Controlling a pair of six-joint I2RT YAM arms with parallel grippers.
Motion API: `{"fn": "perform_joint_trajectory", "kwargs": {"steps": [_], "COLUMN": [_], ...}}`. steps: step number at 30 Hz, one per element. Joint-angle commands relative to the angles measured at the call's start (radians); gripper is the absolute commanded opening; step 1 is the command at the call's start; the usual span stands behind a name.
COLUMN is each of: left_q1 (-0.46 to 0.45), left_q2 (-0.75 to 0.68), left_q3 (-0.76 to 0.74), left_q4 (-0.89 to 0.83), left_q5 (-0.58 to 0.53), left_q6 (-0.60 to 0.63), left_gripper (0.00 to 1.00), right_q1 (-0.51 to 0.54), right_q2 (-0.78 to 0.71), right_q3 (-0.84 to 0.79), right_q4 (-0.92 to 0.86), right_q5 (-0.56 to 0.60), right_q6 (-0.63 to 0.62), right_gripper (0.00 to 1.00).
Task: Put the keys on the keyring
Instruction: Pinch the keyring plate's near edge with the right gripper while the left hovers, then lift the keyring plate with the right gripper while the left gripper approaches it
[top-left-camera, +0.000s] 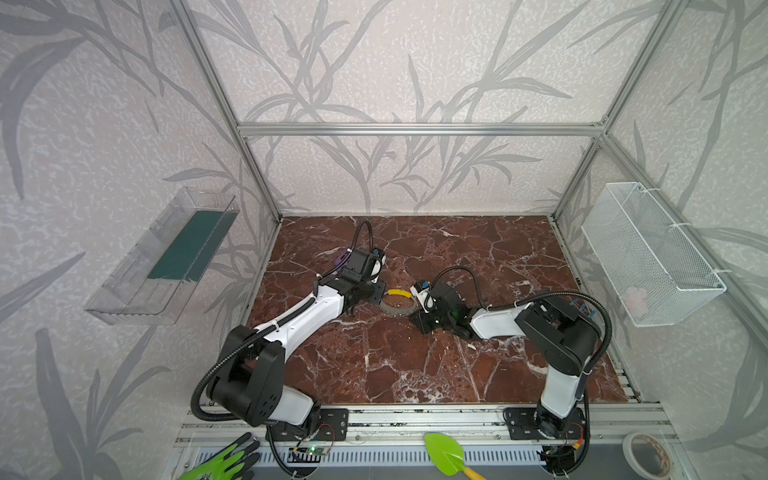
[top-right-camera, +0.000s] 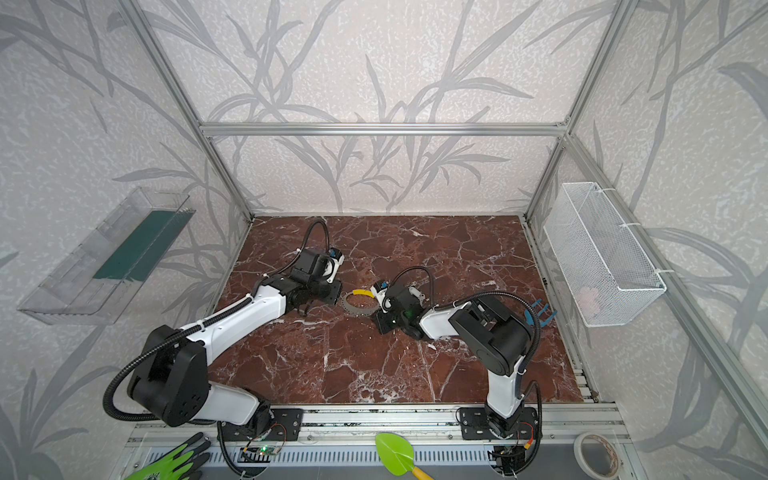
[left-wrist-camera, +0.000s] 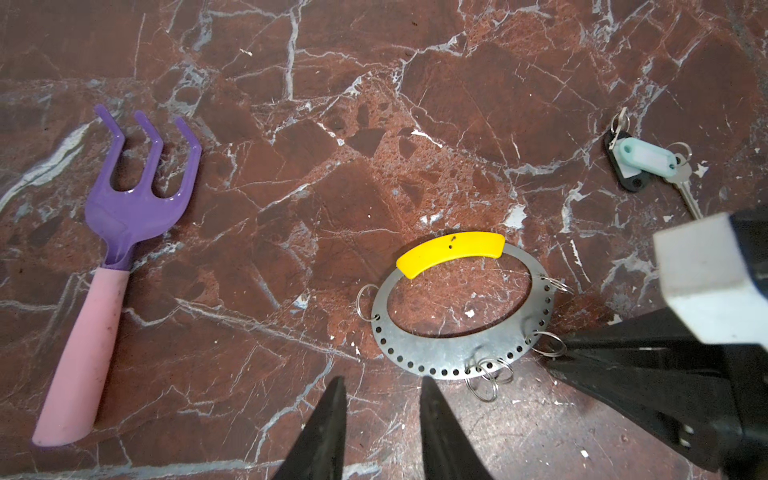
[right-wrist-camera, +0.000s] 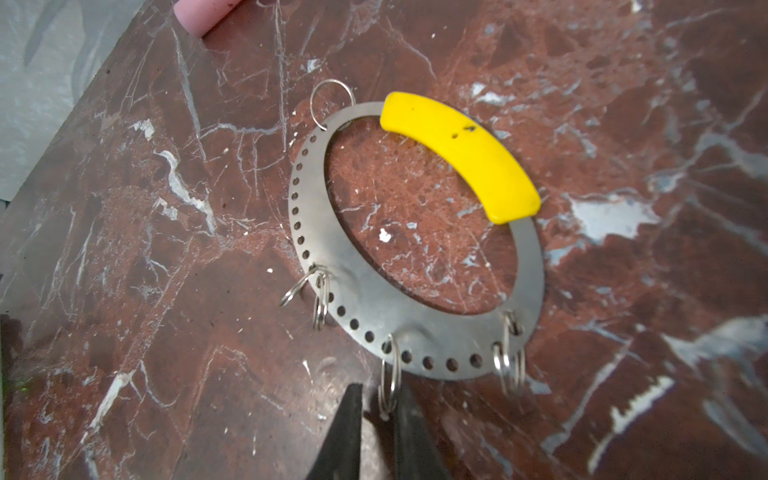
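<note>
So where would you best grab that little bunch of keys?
Likely the teal tag on the keys. It sits on top of the bunch, is the thickest part, and is oblong. Jaws coming straight down could close across its narrow width. The silver key lies flat on the marble, probably too thin to pinch.

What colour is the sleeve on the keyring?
Bright yellow sleeve, clearest in the right wrist view.

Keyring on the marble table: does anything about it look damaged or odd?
Yes, slightly. The keyring plate looks smooth, with reflections near some of its small split rings, but its yellow sleeve carries a dark hole and a scuff. Nothing seems broken off.
</note>
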Motion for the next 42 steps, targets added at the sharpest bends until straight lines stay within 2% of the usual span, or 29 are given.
{"fn": "perform_joint_trajectory", "kwargs": {"steps": [1,17,22,25,27,29,31,33,34,38,42], "left_q1": [0.001,0.000,0.000,0.000,0.000,0.001,0.001,0.004,0.009,0.026,0.042], "left_q2": [-0.029,-0.054,-0.094,-0.165,-0.228,-0.310,-0.394,-0.439,-0.454,-0.466,-0.463], "left_q3": [-0.019,-0.033,-0.043,-0.082,-0.137,-0.220,-0.336,-0.399,-0.398,-0.308,-0.266], "left_q4": [0.006,0.025,0.057,0.154,0.263,0.412,0.636,0.773,0.765,0.543,0.481], "left_q5": [-0.020,-0.013,0.043,0.067,0.101,0.139,0.187,0.219,0.251,0.417,0.513], "left_q6": [0.007,0.031,0.088,0.146,0.208,0.251,0.333,0.395,0.419,0.548,0.620], "left_gripper": [0.32,0.31,0.32,0.31,0.24,0.25,0.25,0.24,0.24,0.18,0.17], "right_q1": [0.011,0.028,0.029,0.028,0.028,0.027,0.023,0.009,-0.004,-0.059,-0.091], "right_q2": [0.026,-0.001,-0.058,-0.126,-0.155,-0.211,-0.236,-0.259,-0.274,-0.328,-0.352], "right_q3": [0.017,0.047,0.063,0.104,0.138,0.179,0.231,0.269,0.285,0.321,0.374], "right_q4": [-0.029,-0.129,-0.176,-0.255,-0.310,-0.375,-0.456,-0.507,-0.521,-0.528,-0.569], "right_q5": [0.019,0.073,0.060,0.052,0.043,0.026,0.007,-0.026,-0.054,-0.175,-0.255], "right_q6": [-0.004,-0.053,-0.114,-0.246,-0.352,-0.460,-0.560,-0.623,-0.647,-0.731,-0.849], "right_gripper": [0.16,0.03,0.02,0.00,0.00,0.00,0.00,0.00,0.00,0.00,0.00]}}
